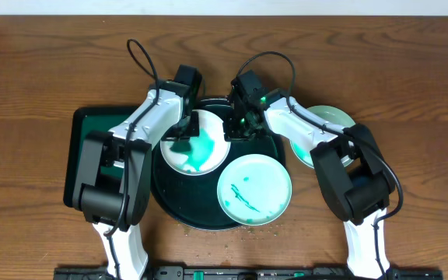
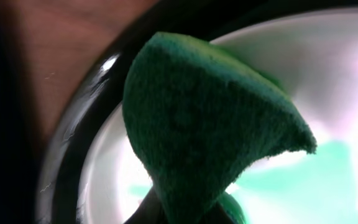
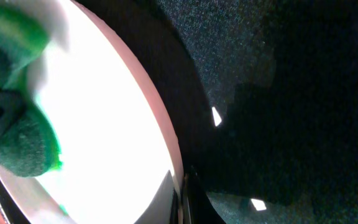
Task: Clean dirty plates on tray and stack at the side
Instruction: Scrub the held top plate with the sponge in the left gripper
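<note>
Roughly, the job looks a third done at best. Nearest, at 4 o'clock on the tray (image 1: 183,201), the near plate (image 1: 253,190) lies flat with teal squiggles across it, and neither arm touches it. Behind it, at 11 o'clock, the far plate (image 1: 204,152) carries a broad teal smear. The left gripper (image 1: 183,128) is clenched on a green sponge (image 2: 210,124) pressed to that plate's 9 o'clock side, so I judge scrubbing to be the step in hand. The right gripper (image 1: 238,131) sits at that plate's 3 o'clock rim, seemingly steadying it. I cannot tell whether its jaws pinch the rim, since its wrist view is mostly glare and shadow. Off the tray at 3 o'clock, the side plate (image 1: 331,119) rests on the table, partly under the right arm. It is pale with a teal smear, but it is likely the start of the stack. Two plates are left to clean and stack.
</note>
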Controlling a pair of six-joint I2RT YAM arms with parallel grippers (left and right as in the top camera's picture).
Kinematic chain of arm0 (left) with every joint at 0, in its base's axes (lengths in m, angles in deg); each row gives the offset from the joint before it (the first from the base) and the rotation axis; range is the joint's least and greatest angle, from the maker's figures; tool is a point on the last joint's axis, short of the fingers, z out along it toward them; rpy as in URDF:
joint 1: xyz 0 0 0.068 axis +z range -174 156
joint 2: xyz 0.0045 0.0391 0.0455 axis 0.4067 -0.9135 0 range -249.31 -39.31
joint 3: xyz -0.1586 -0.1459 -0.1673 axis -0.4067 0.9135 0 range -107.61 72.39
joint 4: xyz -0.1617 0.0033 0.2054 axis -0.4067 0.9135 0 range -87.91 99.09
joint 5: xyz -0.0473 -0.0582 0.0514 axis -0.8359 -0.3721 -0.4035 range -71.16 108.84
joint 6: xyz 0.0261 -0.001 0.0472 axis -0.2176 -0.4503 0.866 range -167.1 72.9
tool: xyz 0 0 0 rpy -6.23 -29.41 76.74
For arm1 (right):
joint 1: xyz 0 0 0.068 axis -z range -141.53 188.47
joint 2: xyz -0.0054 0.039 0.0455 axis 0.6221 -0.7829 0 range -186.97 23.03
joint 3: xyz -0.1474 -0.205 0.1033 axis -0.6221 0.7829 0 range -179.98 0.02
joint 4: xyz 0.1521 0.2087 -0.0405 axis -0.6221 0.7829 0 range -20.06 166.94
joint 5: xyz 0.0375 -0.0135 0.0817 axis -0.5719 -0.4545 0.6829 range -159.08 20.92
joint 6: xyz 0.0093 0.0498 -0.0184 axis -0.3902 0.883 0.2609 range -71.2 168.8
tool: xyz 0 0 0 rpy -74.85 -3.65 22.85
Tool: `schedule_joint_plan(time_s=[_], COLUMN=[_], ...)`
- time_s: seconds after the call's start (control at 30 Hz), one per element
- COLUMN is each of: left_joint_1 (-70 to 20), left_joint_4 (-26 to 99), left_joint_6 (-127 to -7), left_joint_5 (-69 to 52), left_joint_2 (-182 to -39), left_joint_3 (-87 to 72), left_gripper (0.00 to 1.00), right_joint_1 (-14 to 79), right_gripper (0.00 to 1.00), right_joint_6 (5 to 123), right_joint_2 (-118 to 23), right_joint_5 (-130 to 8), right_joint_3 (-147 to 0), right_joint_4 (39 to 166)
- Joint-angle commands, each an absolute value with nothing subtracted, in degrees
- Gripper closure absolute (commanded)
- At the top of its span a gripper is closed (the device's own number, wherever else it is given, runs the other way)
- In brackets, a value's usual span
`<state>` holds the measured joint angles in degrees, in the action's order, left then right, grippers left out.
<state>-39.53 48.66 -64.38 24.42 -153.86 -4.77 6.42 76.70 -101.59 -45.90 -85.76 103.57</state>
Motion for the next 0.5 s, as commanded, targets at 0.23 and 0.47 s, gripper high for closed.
schedule_joint_plan(time_s=[0.23, 0.47], left_joint_1=[-38.22, -38.15], left_joint_4=[58.60, 51.02], left_joint_6=[-43.57, -41.36], left_joint_5=[-3.64, -6.62], left_joint_2=[-155.28, -155.28], left_joint_3=[-3.85, -3.85], left_gripper=[0.93, 0.93], right_joint_1=[6.51, 6.51], right_gripper=[0.99, 0.99], right_joint_6=[77.01, 77.01], right_joint_2=[-104.60, -104.60], right_joint_5=[-48.02, -48.02], right_joint_3=[-85.45, -85.45], right_joint_4=[103.98, 104.00])
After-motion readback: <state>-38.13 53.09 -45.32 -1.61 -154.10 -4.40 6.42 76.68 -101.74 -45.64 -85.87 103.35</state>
